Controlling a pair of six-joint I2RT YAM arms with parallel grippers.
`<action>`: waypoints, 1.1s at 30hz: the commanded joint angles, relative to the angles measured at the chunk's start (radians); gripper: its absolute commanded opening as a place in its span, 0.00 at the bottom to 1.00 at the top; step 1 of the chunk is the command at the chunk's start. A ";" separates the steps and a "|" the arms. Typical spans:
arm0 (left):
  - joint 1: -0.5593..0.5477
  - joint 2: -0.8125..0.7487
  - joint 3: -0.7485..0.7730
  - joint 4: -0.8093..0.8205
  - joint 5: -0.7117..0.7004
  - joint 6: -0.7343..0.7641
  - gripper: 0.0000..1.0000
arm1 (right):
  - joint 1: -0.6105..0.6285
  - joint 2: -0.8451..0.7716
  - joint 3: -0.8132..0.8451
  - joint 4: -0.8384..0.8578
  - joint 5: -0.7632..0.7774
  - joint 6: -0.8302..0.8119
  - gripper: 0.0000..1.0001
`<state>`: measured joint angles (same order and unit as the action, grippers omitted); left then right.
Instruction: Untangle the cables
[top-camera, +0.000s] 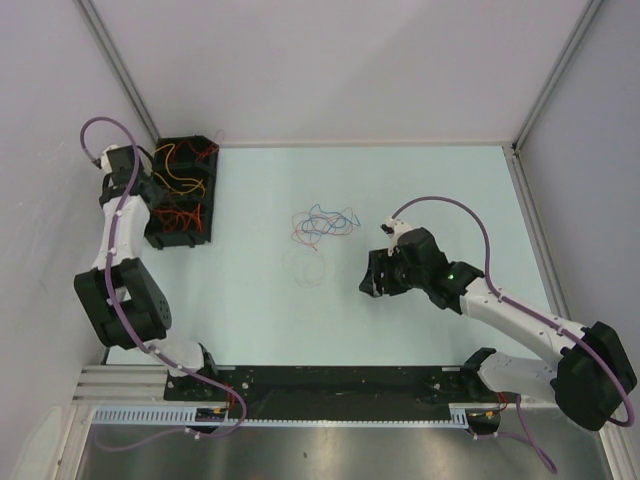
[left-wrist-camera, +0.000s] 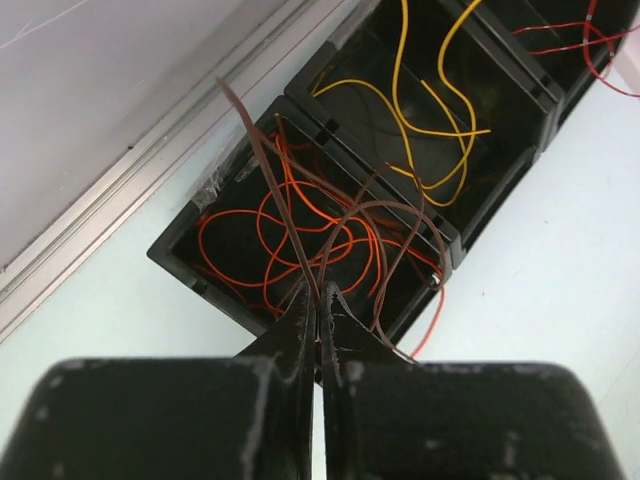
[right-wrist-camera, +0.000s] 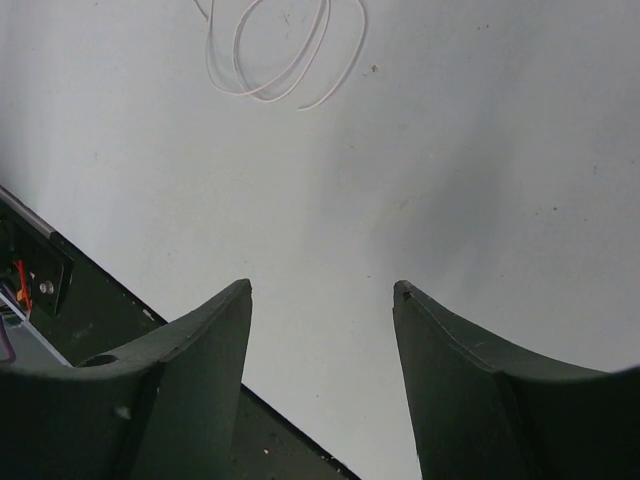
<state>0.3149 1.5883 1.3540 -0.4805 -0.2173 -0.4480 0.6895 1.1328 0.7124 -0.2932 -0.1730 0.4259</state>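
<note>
A loose tangle of thin cables (top-camera: 322, 222), blue, red and dark, lies mid-table, with a pale looped cable (top-camera: 303, 266) just in front of it. The pale loop also shows in the right wrist view (right-wrist-camera: 270, 50). My left gripper (left-wrist-camera: 322, 292) is shut on a brown cable (left-wrist-camera: 290, 200) and holds it over the black compartment tray (top-camera: 160, 238), above the section with orange cables (left-wrist-camera: 250, 240). Yellow cables (left-wrist-camera: 430, 110) and red cables (left-wrist-camera: 590, 50) lie in the farther sections. My right gripper (right-wrist-camera: 322, 290) is open and empty above bare table, right of the tangle.
The black tray stands at the far left by the wall (left-wrist-camera: 90, 120). A black strip (top-camera: 340, 380) runs along the table's near edge between the arm bases. Walls close in the back and both sides.
</note>
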 joint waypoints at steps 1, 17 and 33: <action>0.032 0.021 0.010 0.056 0.044 -0.034 0.00 | -0.005 -0.021 -0.011 0.043 -0.020 -0.001 0.63; 0.079 0.140 -0.024 0.128 0.156 -0.008 0.00 | -0.021 -0.001 -0.031 0.080 -0.051 -0.003 0.62; 0.070 0.104 -0.026 0.031 0.027 0.046 0.35 | -0.047 -0.011 -0.047 0.092 -0.072 -0.004 0.62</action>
<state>0.3889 1.7557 1.3296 -0.4393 -0.1555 -0.4274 0.6521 1.1339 0.6682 -0.2401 -0.2279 0.4255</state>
